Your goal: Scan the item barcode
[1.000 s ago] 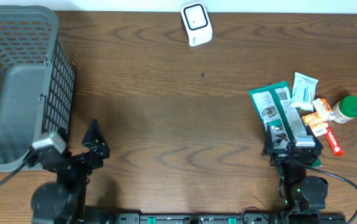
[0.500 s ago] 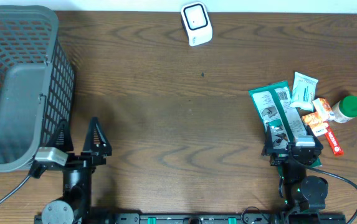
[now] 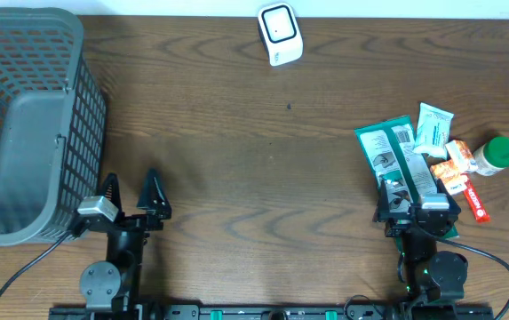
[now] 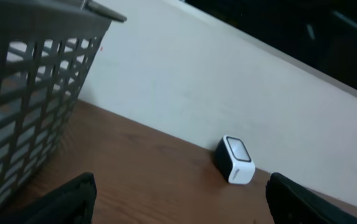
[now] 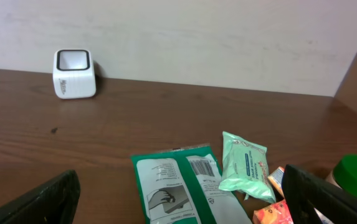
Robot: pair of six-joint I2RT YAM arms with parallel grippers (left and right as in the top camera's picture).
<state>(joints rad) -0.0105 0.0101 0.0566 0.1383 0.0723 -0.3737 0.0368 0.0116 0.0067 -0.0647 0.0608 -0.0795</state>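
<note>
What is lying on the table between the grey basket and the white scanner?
Nothing; the overhead view shows bare table between basket and scanner.
</note>
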